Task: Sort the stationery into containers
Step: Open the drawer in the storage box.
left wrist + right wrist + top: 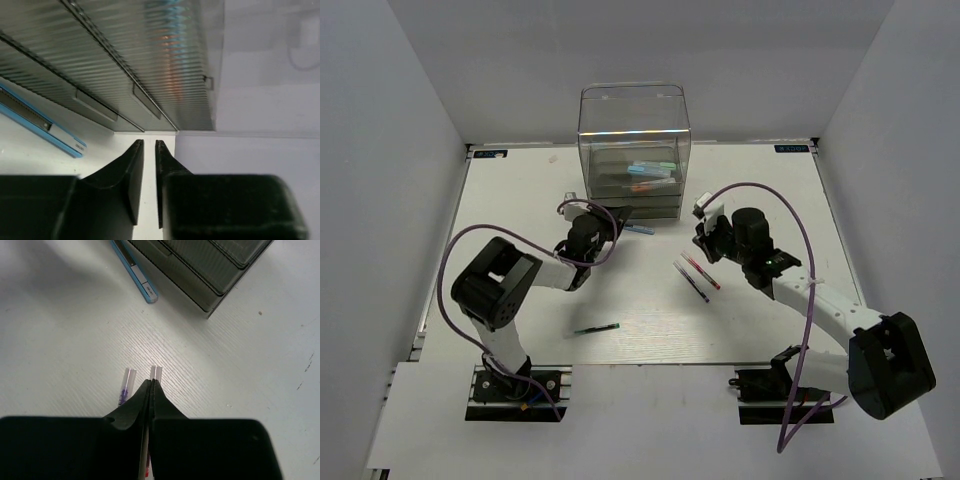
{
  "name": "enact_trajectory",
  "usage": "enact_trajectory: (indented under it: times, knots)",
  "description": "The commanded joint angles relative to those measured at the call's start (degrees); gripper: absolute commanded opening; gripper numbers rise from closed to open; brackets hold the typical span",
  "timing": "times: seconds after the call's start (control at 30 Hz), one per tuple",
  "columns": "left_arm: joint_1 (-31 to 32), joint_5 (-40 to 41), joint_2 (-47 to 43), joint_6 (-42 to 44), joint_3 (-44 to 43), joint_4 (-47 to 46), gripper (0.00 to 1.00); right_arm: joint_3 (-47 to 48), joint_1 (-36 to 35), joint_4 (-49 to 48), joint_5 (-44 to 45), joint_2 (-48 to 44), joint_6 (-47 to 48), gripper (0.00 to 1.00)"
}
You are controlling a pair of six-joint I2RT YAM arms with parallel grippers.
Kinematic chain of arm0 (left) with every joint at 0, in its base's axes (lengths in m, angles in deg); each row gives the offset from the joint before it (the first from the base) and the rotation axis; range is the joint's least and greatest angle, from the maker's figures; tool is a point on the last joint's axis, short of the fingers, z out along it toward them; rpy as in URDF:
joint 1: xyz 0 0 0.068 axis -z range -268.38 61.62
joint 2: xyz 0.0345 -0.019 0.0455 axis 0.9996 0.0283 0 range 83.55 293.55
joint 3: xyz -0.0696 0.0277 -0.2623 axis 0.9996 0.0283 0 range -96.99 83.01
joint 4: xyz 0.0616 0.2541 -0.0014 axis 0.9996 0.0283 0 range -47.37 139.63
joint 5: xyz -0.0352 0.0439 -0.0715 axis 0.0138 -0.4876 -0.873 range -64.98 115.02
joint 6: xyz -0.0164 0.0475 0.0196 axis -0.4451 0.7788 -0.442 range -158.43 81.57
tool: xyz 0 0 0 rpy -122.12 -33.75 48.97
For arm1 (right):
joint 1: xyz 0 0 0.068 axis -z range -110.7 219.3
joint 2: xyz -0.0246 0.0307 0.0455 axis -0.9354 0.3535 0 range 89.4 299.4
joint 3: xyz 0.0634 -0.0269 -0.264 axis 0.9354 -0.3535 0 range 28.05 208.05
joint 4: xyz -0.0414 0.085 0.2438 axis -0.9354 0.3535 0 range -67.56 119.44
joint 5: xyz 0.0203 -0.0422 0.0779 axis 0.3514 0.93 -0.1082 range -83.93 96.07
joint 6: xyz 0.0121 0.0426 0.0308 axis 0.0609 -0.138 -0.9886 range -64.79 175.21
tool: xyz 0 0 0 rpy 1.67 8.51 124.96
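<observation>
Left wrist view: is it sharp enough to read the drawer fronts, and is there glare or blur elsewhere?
Left wrist: drawer unit ribbing fairly sharp, coloured contents only smeared glows, left gripper fingers soft and dark. Right wrist: table texture crisp with a bright sheen ahead of the right gripper, whose body is a black blur. Top: even light, rainbow reflection along the unit's front edge.

Drawer unit [633, 150] at bench [520, 190] far edge, centre, markers [650, 170] inside. One pen [638, 229] just before it; two pens [696, 276] right-centre; one pen [597, 328] near edge.
</observation>
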Motion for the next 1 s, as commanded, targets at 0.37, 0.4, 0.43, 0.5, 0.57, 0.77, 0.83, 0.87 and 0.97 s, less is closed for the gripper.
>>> enact_trajectory:
  times: [0.37,0.4,0.43,0.5,0.57,0.77,0.83,0.87,0.97]
  knots:
    - [0.2,6.3,8.5,-4.1,-6.4,-5.5,0.35,2.1,3.1,-1.7,-0.4,1.3,-1.9,0.0]
    - [0.2,6.3,9.0,-4.1,-6.5,-6.0,0.36,2.1,3.0,-1.6,-0.3,1.4,-1.7,0.0]
    - [0.2,6.3,9.0,-4.1,-6.5,-6.5,0.36,2.1,3.2,-1.8,-0.6,1.4,-1.6,0.0]
    - [0.2,6.3,9.6,-4.6,-6.5,-7.9,0.38,2.0,3.5,-1.9,-0.5,1.8,-1.5,0.0]
    - [0.2,6.3,9.6,-4.6,-6.5,-7.9,0.38,2.0,3.7,-1.9,-0.7,2.2,-1.4,0.0]
    - [0.2,6.9,10.7,-4.6,-7.1,-7.9,0.46,2.1,4.0,-1.9,-1.3,2.9,-1.3,0.0]
    - [0.2,7.4,11.2,-4.6,-7.6,-7.9,0.49,2.2,4.3,-1.9,-1.3,2.8,-1.3,0.0]
    - [0.2,7.4,11.2,-4.6,-7.6,-7.9,0.49,2.1,4.3,-1.9,-1.2,2.7,-1.1,0.0]
    - [0.2,8.0,11.9,-4.6,-8.6,-7.4,0.49,2.1,4.5,-1.8,-1.3,3.1,-0.8,0.0]
